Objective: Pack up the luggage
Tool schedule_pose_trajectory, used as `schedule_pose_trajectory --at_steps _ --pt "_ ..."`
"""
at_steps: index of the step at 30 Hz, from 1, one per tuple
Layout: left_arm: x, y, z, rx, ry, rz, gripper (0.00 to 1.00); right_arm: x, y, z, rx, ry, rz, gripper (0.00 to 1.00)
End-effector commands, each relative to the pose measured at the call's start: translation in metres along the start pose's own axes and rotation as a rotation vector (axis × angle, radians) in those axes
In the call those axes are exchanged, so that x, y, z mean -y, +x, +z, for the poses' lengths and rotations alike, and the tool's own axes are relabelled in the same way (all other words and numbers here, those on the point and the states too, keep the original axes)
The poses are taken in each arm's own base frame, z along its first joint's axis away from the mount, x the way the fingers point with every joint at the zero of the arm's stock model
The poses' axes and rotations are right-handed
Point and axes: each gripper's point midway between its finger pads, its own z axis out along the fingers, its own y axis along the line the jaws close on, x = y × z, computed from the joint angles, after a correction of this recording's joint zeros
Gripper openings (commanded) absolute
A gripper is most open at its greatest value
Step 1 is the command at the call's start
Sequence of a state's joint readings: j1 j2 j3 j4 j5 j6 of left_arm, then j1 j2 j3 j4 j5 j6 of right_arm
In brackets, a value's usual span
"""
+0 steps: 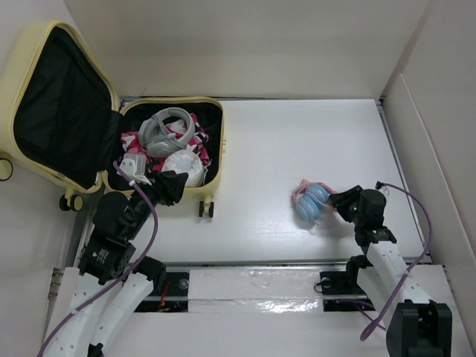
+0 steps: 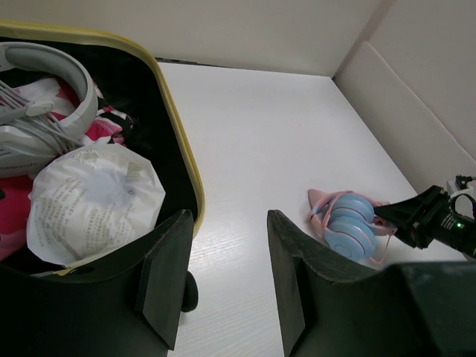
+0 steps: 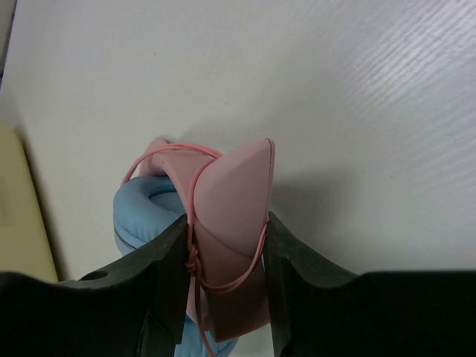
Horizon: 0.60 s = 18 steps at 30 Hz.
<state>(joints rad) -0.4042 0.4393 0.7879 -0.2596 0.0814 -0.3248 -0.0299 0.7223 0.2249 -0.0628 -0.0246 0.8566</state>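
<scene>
Top external, stuffed luggage (image 1: 63, 111), blue headphones (image 1: 311, 204) in right claw (image 1: 336, 201)

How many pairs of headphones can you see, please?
2. A grey pair lies in the luggage; a pink-and-blue pair sits on the table, held by the right gripper. More may be hidden.

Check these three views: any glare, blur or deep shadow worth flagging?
Top external: even light, luggage lining reads flat black. Left wrist: near fingers dark, slightly soft. Right wrist: fingers soft, pink headphones cast a soft shadow on the table.
</scene>
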Motion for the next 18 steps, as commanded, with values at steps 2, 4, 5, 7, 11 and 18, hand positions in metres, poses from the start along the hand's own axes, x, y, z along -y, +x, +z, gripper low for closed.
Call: schedule_pose_trajectory --at_steps 2,4,5,7,11,18 --pt "0.006 -0.009 0.003 0.032 0.026 -0.002 0.42 -0.048 -0.027 -0.003 0.098 -0.205 -0.025 0.18" --pt "0.005 -0.008 0.004 0.029 0.021 0.0 0.42 -0.064 -0.035 -0.013 0.108 -0.258 -0.05 0.16" --pt "0.005 -0.008 0.004 0.029 0.021 0.0 0.42 -0.078 -0.045 -0.02 0.135 -0.298 -0.071 0.15" --pt "0.005 -0.008 0.004 0.029 0.021 -0.003 0.42 -0.104 -0.054 -0.036 0.157 -0.394 -0.104 0.14" --pt "0.006 -0.01 0.004 0.028 0.021 -0.005 0.42 -0.179 -0.05 -0.06 0.103 -0.598 -0.168 0.13" --pt "0.0 -0.017 0.003 0.055 -0.018 -0.007 0.42 -0.35 0.025 -0.064 -0.064 -0.875 -0.309 0.13"
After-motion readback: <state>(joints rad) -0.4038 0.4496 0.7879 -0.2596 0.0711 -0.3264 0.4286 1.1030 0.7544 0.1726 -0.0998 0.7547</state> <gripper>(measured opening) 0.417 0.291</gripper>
